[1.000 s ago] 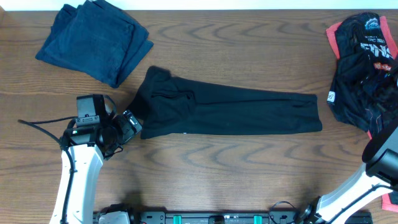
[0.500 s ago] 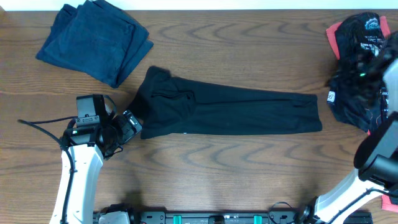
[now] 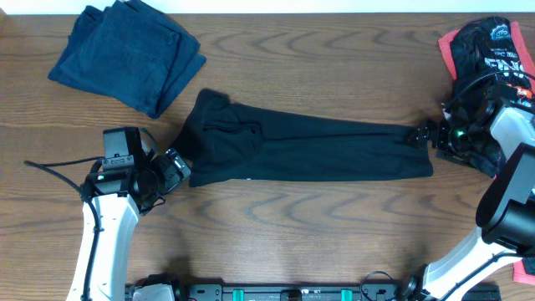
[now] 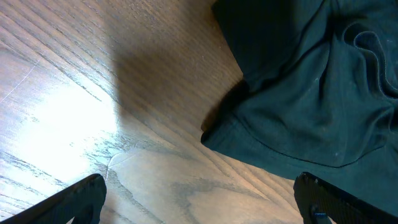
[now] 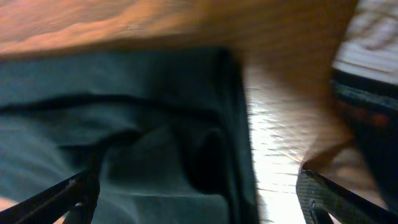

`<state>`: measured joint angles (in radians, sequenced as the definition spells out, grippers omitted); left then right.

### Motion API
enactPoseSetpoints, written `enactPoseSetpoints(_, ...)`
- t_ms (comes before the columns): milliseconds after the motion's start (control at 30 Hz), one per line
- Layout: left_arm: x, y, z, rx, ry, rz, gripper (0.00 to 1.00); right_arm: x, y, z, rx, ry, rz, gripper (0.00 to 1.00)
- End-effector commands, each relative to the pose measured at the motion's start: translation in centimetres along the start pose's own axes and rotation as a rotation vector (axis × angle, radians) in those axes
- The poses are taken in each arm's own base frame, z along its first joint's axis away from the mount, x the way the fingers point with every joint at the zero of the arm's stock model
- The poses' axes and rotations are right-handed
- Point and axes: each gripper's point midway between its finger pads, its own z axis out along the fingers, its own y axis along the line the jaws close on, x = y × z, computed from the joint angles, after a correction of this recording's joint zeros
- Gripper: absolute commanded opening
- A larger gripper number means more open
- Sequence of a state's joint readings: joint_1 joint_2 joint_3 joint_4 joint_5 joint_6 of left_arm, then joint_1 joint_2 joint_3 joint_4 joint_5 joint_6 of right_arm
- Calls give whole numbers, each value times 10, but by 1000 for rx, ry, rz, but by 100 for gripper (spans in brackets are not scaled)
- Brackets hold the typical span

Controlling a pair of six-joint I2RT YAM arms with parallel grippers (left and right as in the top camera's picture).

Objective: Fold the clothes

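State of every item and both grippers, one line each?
black pants: laid out flat and long, not yet folded across.
blue garment: folded, far left corner.
clothes pile: crumpled, unfolded, right edge.
left gripper: jaws open, at the pants' left end.
right gripper: jaws open, at the pants' right end.

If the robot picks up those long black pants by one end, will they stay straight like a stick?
Probably not. The black pants lie flat with soft wrinkles, so they would likely droop and hang. They look thin, so probably light. Pushed across the wooden table, they may bunch up.
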<state>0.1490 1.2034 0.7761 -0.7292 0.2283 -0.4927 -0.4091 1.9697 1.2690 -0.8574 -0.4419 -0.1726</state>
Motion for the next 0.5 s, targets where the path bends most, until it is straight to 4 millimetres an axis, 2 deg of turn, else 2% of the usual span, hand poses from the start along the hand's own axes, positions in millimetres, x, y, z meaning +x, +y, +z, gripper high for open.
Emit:
enactPoseSetpoints(0, 1, 5, 2, -19, 5, 8, 98, 4, 15, 2, -99, -12, -105, 99)
enactPoseSetpoints(333, 1, 5, 2, -19, 5, 8, 98, 18, 19, 11, -141, 11, -111, 98)
enactPoseSetpoints(467, 1, 5, 2, -19, 5, 8, 98, 21, 18, 16, -140, 10, -100, 74)
